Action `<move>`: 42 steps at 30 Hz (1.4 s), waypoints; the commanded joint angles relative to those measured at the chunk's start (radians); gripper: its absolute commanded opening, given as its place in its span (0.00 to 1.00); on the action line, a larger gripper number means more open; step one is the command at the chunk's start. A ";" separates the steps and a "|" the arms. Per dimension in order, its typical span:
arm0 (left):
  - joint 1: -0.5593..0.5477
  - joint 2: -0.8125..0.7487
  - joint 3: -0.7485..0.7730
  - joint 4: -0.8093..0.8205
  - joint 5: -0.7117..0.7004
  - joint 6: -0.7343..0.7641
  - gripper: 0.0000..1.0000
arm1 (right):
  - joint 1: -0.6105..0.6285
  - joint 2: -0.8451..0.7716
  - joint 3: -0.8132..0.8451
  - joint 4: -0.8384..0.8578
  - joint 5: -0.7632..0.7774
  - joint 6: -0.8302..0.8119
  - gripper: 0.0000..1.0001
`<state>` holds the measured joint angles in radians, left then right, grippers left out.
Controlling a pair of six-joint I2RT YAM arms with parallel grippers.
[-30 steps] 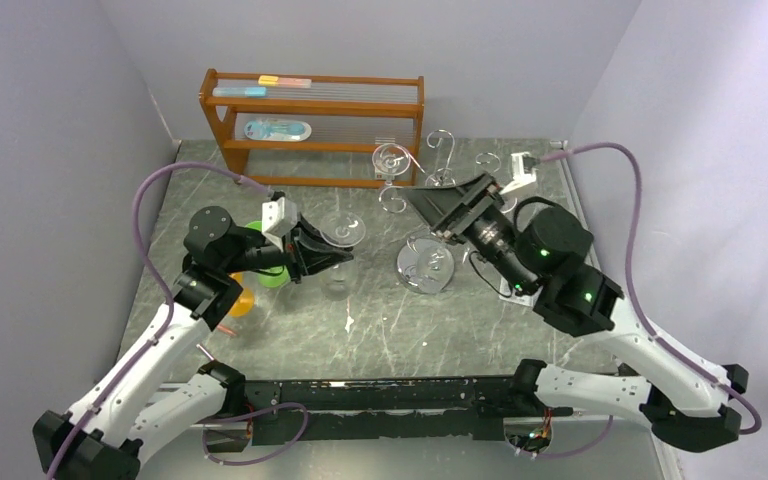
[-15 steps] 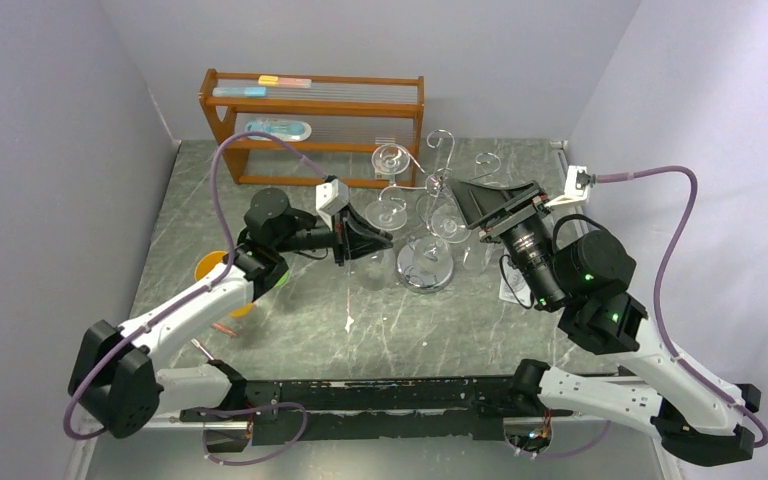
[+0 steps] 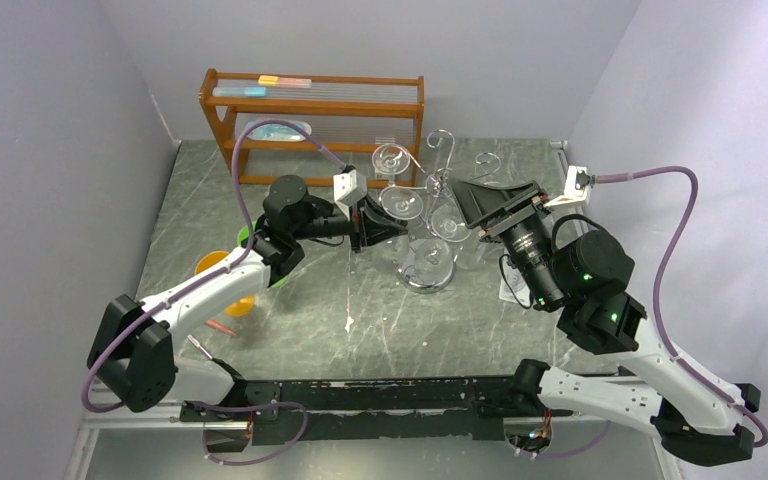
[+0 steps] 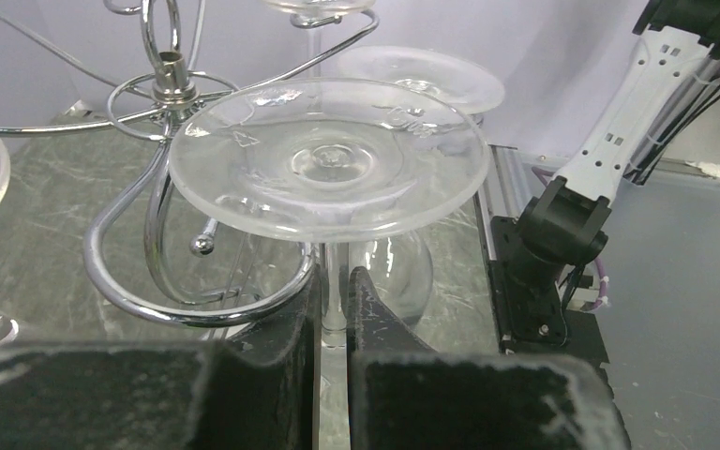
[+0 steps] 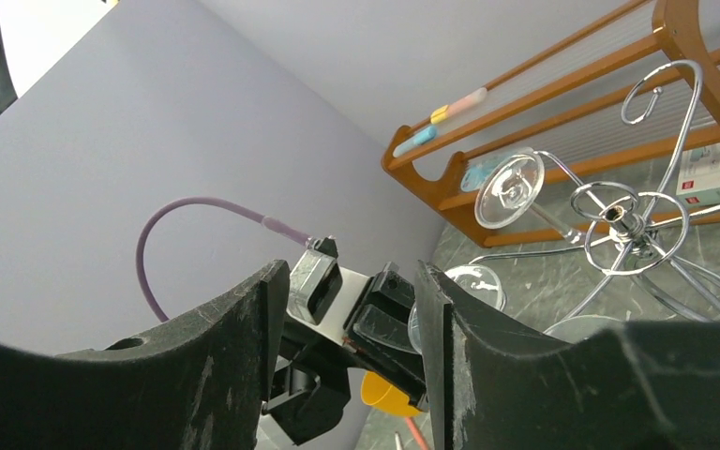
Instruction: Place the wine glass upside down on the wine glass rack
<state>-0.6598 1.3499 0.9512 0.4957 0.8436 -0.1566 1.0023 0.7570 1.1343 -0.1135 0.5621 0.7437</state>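
The wine glass rack [image 3: 430,262] is a chrome stand with curled arms at mid-table, also in the left wrist view [image 4: 164,75] and the right wrist view [image 5: 630,221]. My left gripper [image 3: 378,222] is shut on the stem of a clear wine glass [image 4: 328,159] and holds it upside down, foot up. The stem stands at the mouth of a curled arm [image 4: 141,291], the foot just above the wire. The left gripper [image 4: 335,286] shows the stem pinched between its fingers. My right gripper [image 3: 468,192] is open and empty, right of the rack, facing the left gripper [image 5: 347,291].
Other glasses hang upside down on the rack [image 3: 392,158] [image 4: 424,77] [image 5: 509,187]. A brown wooden shelf [image 3: 310,112] stands at the back. An orange bowl [image 3: 212,266], a green item [image 3: 250,236] and a pink pen [image 3: 222,327] lie at the left.
My left arm has carried the glass right and away from the open table up to the rack's curled arm. My right arm drew back right a second ago, then stayed still.
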 commanded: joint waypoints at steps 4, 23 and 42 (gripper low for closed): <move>-0.011 0.019 0.002 0.091 -0.039 0.033 0.05 | -0.002 -0.001 -0.019 0.018 0.028 0.018 0.55; -0.022 0.046 0.000 0.080 -0.215 -0.016 0.05 | -0.003 0.007 -0.016 0.010 0.020 0.045 0.52; -0.029 0.078 0.011 0.124 -0.240 -0.059 0.05 | -0.003 0.034 -0.015 0.002 -0.001 0.075 0.47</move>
<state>-0.6846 1.4170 0.9451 0.5312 0.6487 -0.2249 1.0023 0.7811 1.1198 -0.1150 0.5537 0.8158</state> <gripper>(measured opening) 0.109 0.486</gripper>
